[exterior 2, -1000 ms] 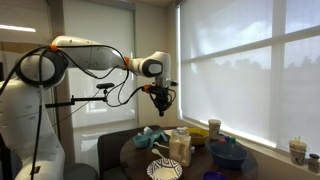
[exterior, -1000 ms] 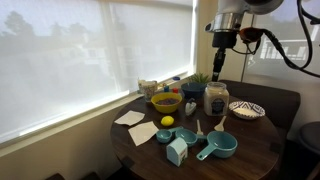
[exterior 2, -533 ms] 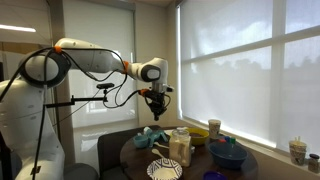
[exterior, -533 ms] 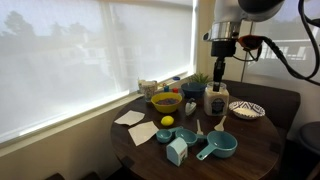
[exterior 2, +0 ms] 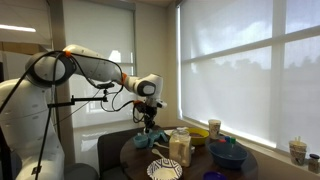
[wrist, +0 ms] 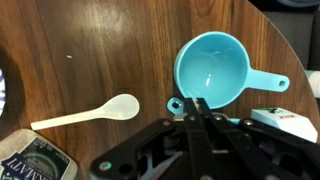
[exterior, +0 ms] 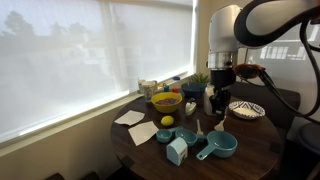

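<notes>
Teal measuring cup (wrist: pixel 212 72): sitting upright and empty on the wooden surface (wrist: pixel 100 50), its handle pointing right in the wrist view, directly beneath the claw (wrist: pixel 197 108)
Claw: hovering over the cup's near rim, apart from it, its fingers drawn together and gripping nothing
Done, as I am judging it: the claw is standing above the cup and that is all; nothing is being held or touched
Left: every contact with the cup is outstanding
Wrist view, left to right: showing a jar's labelled side at the corner, a white spoon (wrist: pixel 90 110) lying just beside the cup, the cup's bare inside, then a carton's edge (wrist: pixel 285 120); the arm's height is not showing here
Exterior views: showing the claw (exterior: pixel 219 98) hanging well clear of the surface in front of the jar (exterior: pixel 216 100), with a yellow bowl (exterior: pixel 166 102), a lemon (exterior: pixel 167 121) and a patterned plate (exterior: pixel 246 109) that the wrist view is missing; the cup (exterior: pixel 222 146) is looking small here, its inside visible
</notes>
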Tool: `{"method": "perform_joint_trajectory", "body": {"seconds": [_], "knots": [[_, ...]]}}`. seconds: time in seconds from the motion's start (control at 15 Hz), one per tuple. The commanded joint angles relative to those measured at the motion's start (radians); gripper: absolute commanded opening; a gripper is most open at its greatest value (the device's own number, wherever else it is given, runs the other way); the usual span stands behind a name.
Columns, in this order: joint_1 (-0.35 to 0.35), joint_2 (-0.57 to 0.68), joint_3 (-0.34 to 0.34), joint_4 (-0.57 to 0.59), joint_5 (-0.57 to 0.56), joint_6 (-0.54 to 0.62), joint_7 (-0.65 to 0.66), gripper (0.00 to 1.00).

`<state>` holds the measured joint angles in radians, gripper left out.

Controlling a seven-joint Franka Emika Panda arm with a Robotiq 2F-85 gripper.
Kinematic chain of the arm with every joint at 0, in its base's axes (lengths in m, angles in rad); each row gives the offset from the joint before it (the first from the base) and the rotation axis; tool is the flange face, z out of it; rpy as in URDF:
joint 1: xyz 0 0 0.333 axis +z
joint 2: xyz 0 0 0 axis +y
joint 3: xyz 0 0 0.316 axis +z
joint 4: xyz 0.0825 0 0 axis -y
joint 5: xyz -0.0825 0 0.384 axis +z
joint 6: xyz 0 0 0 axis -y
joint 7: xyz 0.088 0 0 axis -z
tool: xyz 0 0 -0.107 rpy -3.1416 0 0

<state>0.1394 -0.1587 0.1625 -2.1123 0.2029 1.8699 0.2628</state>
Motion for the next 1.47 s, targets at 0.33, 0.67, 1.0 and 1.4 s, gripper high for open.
{"method": "perform_joint_trajectory", "body": {"seconds": [0.33, 0.67, 1.0, 1.4], "knots": [[-0.010, -0.009, 0.001, -0.093, -0.003, 0.082, 0.122, 0.05], [-0.019, 0.015, 0.005, -0.077, -0.056, 0.021, 0.180, 0.01], [-0.036, 0.016, -0.013, -0.115, -0.063, 0.030, 0.187, 0.01], [-0.059, 0.032, -0.013, -0.099, -0.140, 0.047, 0.288, 0.01]]}}
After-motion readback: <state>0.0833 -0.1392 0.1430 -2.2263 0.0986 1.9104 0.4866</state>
